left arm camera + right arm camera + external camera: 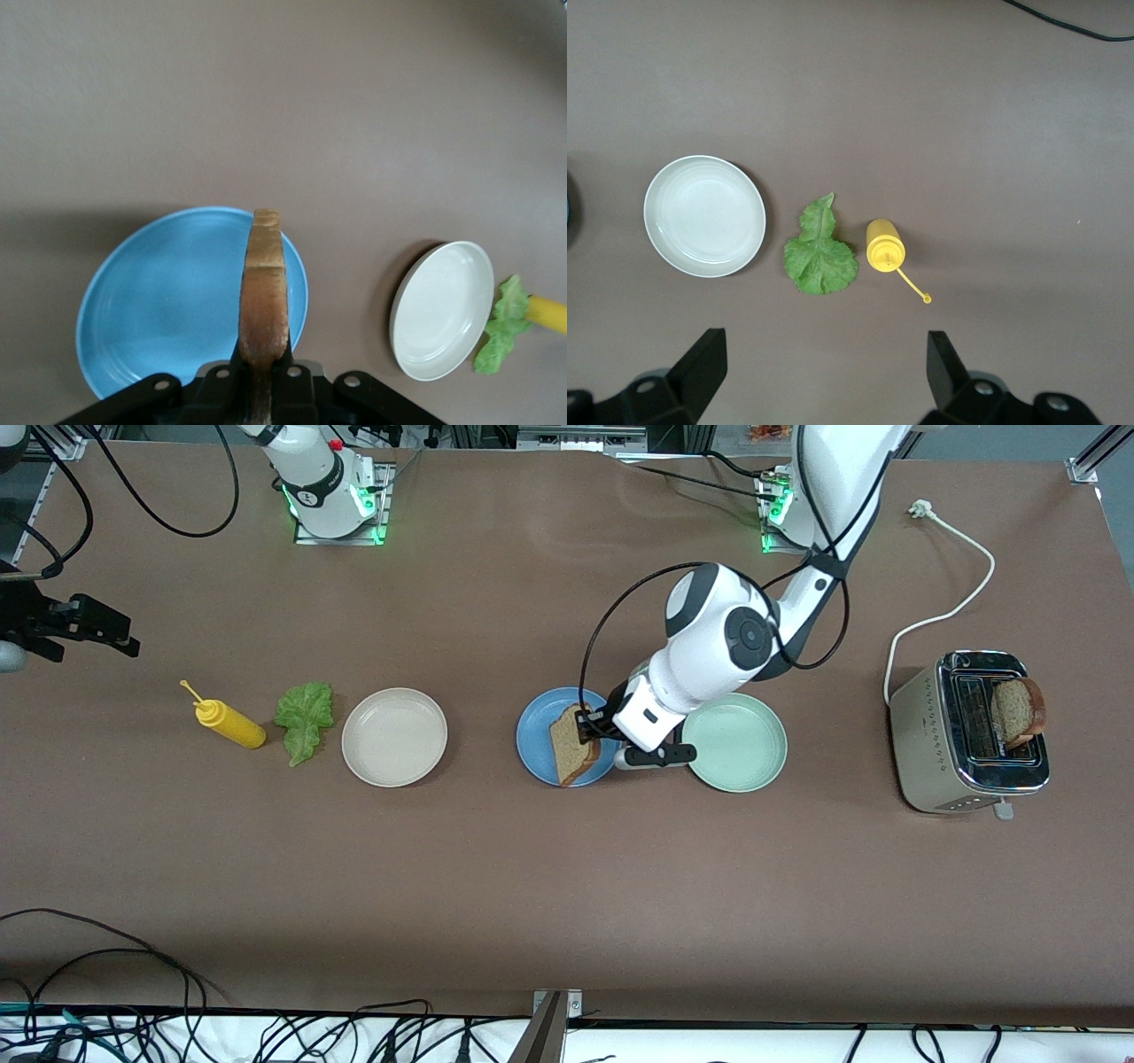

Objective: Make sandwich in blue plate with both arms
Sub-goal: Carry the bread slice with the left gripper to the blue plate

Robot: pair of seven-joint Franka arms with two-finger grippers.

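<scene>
The left gripper (586, 728) is pinching a bread slice (573, 746) on edge over the blue plate (537, 737), the mint plate (735, 742) lying just beside. Another slice (1017, 710) is sticking out of the toaster (967, 732). The right gripper (824, 372) is hanging wide open and empty; its wrist view is showing the lettuce (820, 255) between the beige plate (704, 215) and mustard bottle (885, 246).

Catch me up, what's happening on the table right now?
The left gripper is shut on a bread slice, holding it on edge over the blue plate. The right gripper waits open well away from the lettuce leaf, which lies untouched beside the mustard bottle. A second slice sticks out of the toaster.
</scene>
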